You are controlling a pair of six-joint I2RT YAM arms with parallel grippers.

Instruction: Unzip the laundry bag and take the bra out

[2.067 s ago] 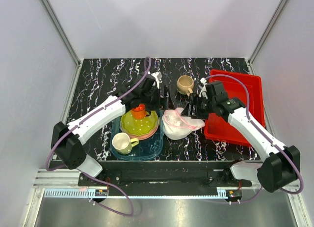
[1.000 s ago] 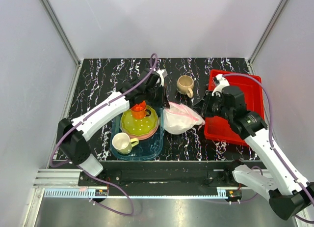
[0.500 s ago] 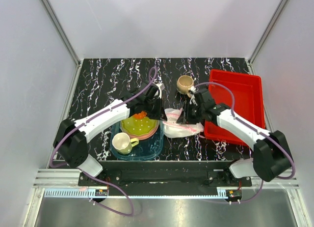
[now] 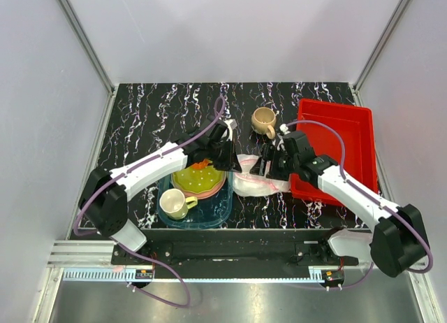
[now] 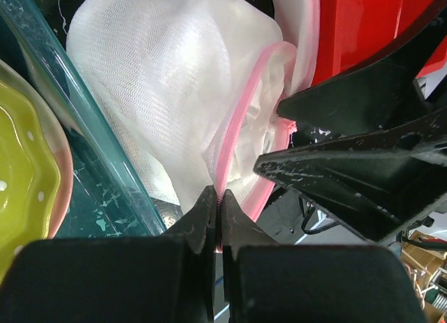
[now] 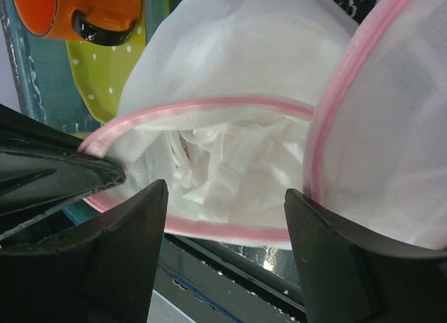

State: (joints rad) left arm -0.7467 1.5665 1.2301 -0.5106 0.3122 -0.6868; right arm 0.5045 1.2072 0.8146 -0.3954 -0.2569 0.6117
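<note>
Black marble desk [image 4: 140, 113], laundry bag [image 4: 255, 183] sitting unzipped
It lies just beside the red tray [image 4: 342, 127]; left hand [image 5: 216, 207] pinches its pink zip edge, right hand [image 6: 223, 191] spread at the mouth. Bra [image 6: 213, 162] inside looks soft, light, floppy, so I'd grab a bunched fold.

Left arm [image 4: 147, 169], right arm [image 4: 353, 190]: white links, black joints; purple cables [image 4: 223, 106] loop alongside; tool fingers [image 6: 119, 267] matte black.
</note>
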